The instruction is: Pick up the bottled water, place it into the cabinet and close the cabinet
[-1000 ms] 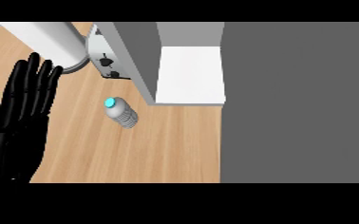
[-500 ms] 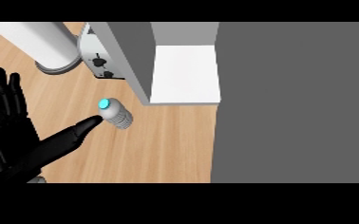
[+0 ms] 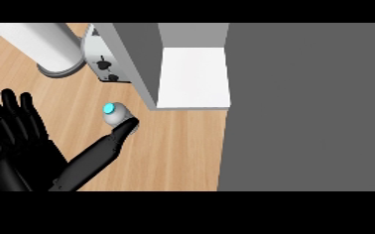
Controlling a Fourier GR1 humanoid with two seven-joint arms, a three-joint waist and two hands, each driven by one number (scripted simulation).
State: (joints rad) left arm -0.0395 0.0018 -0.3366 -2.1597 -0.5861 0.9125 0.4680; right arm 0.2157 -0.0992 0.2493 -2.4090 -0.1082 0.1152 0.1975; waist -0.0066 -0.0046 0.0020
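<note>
The bottled water (image 3: 115,114) stands upright on the wooden counter (image 3: 176,148), its turquoise cap (image 3: 109,109) facing up, just off the front corner of the open cabinet (image 3: 192,77). Behind it stand a toaster (image 3: 102,62) and a white cylinder (image 3: 47,47), near the counter's far edge. No label is readable. The left hand (image 3: 29,144) is spread open, fingers straight, its thumb (image 3: 102,148) extended so the tip touches the bottle.

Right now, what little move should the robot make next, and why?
Probably curl the robot hand round the bottled water. Its thumb tip already touches the bottle's lower side while its fingers stand straight to the left, so nothing grips it yet, and the cabinet stands open just beyond.
</note>
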